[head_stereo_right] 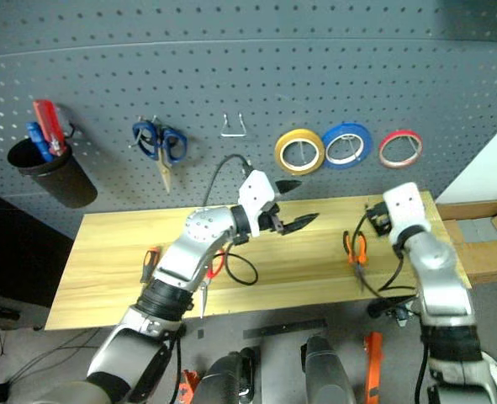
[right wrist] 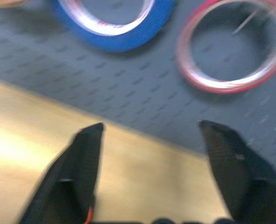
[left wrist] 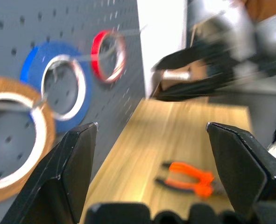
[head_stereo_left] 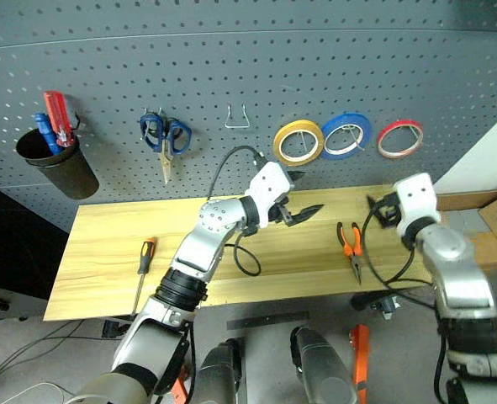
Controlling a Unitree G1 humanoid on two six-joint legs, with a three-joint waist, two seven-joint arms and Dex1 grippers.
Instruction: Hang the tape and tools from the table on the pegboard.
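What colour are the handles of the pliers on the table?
Orange, on the pliers; clearest in the left eye view.

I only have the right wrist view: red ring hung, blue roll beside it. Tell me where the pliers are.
Observer: The pliers lie flat on the table, just left of your right arm, handles toward the pegboard.
Operator: Name a free hook for them.
Observer: A bare metal hook sits between the blue-handled scissors and the yellow roll.
Operator: Report the left pincer.
Observer: The left pincer is open and holds nothing, above the table's middle.
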